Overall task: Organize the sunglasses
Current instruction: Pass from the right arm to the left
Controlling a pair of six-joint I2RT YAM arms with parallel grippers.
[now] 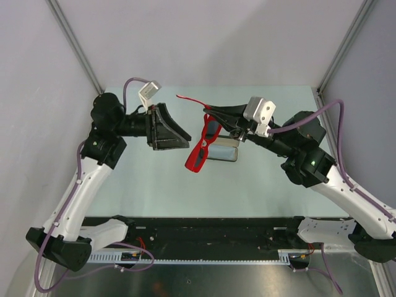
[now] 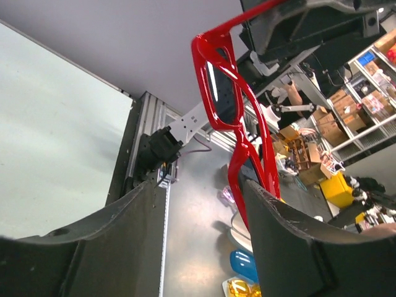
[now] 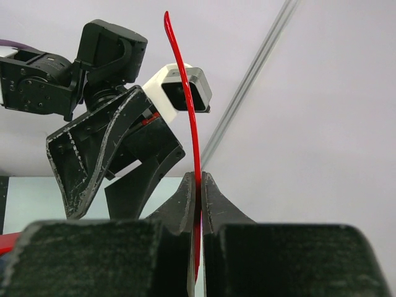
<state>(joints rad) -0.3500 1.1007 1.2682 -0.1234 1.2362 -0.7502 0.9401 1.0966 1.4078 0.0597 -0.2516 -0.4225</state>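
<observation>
A: Red plastic sits between the jaws. The right gripper (image 3: 198,184) is clenched on one thin temple arm of the bright red plastic-framed sunglasses (image 1: 199,147). Both pads lie flat against the arm, and its curved tip stands out past them.

B: And the left gripper (image 2: 197,184)?

A: Released. Its fingers (image 2: 291,241) stand apart and grasp nothing. The red front frame hangs just beside one of them. I cannot tell from the wrist view whether they touch.

B: Where are the sunglasses?

A: In the air over the middle of the pale green table (image 1: 154,185), between the two grippers. They hang from the right one, with the front frame tilted and its lower end toward the near edge.

B: What is beneath them?

A: A light grey rounded oblong case (image 1: 228,152) lies on the table, its left end covered by the frame. Open or closed, I cannot tell.

B: Any writing?

A: The background shelving (image 2: 362,93) in the left wrist view holds cardboard boxes. Any print on them is too small to read.

B: Hidden parts?

A: In the left wrist view the lower frame is cut off behind a finger. The right wrist view shows only the clamped arm and a red sliver at its lower left edge. The second temple arm is hard to make out.
</observation>
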